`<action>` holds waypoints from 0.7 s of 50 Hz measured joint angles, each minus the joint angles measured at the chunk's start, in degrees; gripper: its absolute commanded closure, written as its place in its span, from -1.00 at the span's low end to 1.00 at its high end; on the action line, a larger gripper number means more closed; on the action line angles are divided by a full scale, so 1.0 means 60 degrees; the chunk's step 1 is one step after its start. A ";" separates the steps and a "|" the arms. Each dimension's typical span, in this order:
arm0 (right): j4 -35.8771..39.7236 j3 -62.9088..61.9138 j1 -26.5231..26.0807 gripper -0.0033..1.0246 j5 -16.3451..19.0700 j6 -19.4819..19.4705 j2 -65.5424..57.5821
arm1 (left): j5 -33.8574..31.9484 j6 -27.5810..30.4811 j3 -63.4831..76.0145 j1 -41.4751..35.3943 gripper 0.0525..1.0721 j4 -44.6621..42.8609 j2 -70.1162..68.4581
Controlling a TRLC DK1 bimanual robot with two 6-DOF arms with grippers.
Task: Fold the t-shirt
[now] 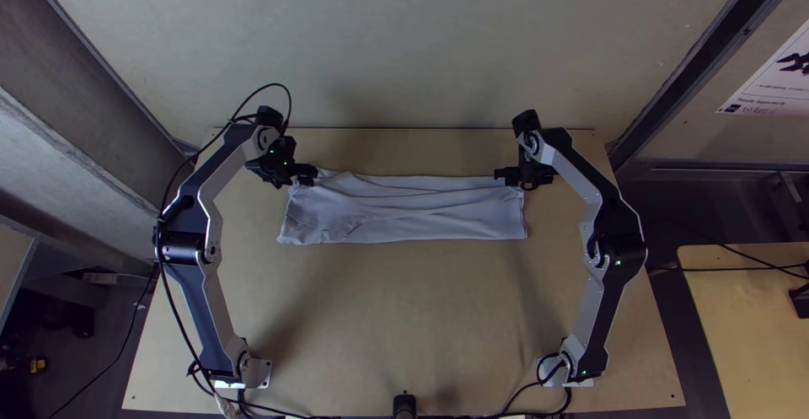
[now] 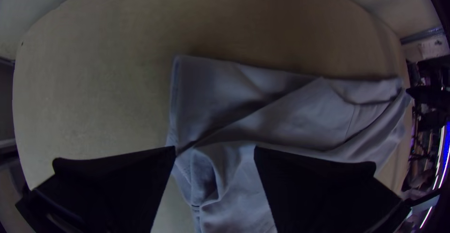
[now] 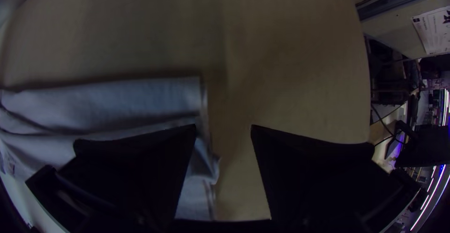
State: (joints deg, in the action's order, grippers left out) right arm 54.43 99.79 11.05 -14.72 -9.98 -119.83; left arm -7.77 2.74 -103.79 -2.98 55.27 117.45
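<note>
The pale grey t-shirt [image 1: 404, 210] lies folded into a long, wrinkled strip across the upper middle of the table. At the strip's upper left corner is my left gripper [image 1: 305, 176]; at its upper right corner is my right gripper [image 1: 507, 176]. In the left wrist view, my left gripper [image 2: 214, 149] is open, with a raised pleat of the t-shirt [image 2: 290, 116] between and below its fingers. The right wrist view has my right gripper [image 3: 223, 127] open over the end edge of the t-shirt [image 3: 108, 104], one finger above cloth and the other above bare wood.
The wooden table [image 1: 404, 318] is bare between the strip and the arms' bases. A wall [image 1: 404, 48] rises behind its far edge. Black cables [image 1: 173, 301] run along the left arm. Another wooden table [image 1: 750, 318] stands at the right.
</note>
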 measured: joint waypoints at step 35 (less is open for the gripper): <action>-0.2568 -0.3617 -0.0433 -0.56 -0.0481 0.0004 0.4805 | -0.5617 0.0382 0.2750 0.2725 -0.91 0.0838 -0.1756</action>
State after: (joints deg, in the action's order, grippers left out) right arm 39.03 78.08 8.45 -17.61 -9.96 -91.00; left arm -41.47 5.04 -87.29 13.37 60.29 106.91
